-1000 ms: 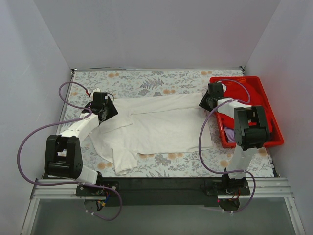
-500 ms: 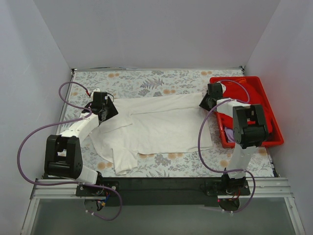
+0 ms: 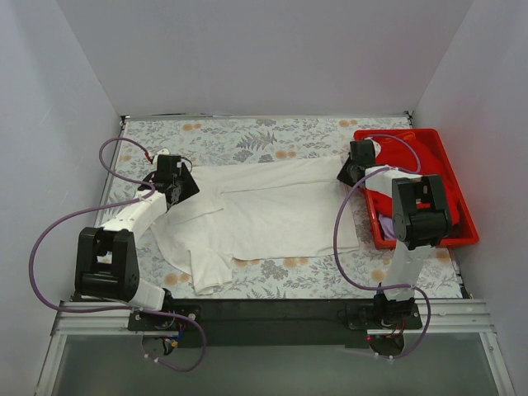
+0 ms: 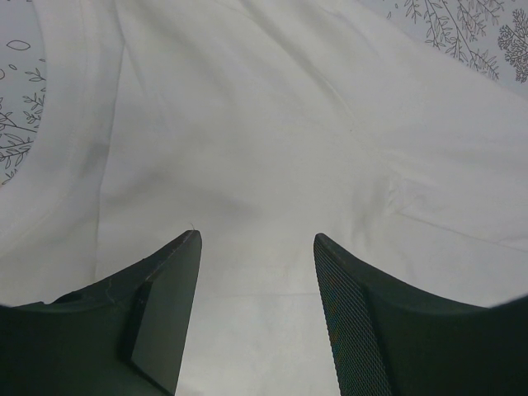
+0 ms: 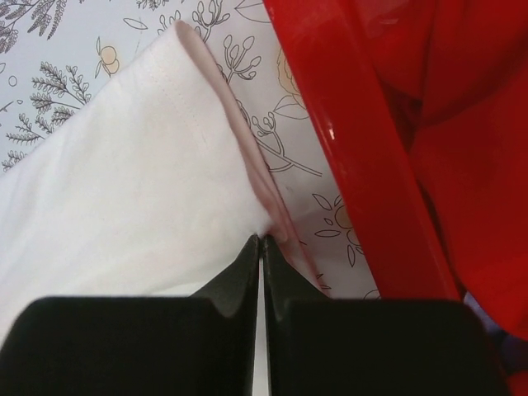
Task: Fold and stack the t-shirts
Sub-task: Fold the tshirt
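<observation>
The white t-shirt (image 3: 272,210) lies spread on the tablecloth, partly folded, with a sleeve trailing toward the near left. My left gripper (image 3: 183,186) is open just above the shirt's left part; in the left wrist view its tips (image 4: 257,238) straddle bare white cloth (image 4: 247,124). My right gripper (image 3: 345,176) is shut on the shirt's right edge, beside the tray; in the right wrist view the tips (image 5: 261,241) pinch the folded hem of the white cloth (image 5: 124,181). Red cloth (image 5: 487,148), seemingly the red t-shirt, lies inside the tray.
The rigid red tray (image 3: 404,132) stands at the right, its wall (image 5: 355,140) close to my right gripper. A purple item (image 3: 386,224) shows in its near end. The floral tablecloth (image 3: 247,136) covers the table. White walls enclose three sides.
The right arm's elbow has shifted very slightly. Both grippers and the white shirt stay where they were.
</observation>
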You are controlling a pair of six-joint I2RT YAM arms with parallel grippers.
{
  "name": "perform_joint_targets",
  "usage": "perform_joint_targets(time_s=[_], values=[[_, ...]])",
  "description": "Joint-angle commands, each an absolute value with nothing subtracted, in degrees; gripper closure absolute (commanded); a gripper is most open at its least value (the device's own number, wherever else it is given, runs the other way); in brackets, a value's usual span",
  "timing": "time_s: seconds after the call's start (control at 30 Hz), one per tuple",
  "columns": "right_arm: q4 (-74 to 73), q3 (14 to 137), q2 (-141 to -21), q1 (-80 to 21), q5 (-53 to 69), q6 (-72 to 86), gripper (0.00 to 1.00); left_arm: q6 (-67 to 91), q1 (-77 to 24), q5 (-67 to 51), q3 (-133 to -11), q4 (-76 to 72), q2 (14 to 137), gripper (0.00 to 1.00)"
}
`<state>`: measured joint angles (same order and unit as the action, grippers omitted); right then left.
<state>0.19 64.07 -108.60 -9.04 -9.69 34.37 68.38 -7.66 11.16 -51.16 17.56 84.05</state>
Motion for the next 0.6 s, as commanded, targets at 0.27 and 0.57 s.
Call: perform_joint_targets(time_s=[0.27, 0.57], values=[[0.09, 64.42, -102.48, -8.88, -11.96, 29.44, 0.92, 68.12, -7.65, 12.3, -52.38, 18.02, 81.74, 0.44], [-2.46, 62.84, -103.09, -8.79, -12.3, 28.39, 0.91, 68.2, -7.65, 13.45, -52.65, 18.63, 82.35, 0.44]])
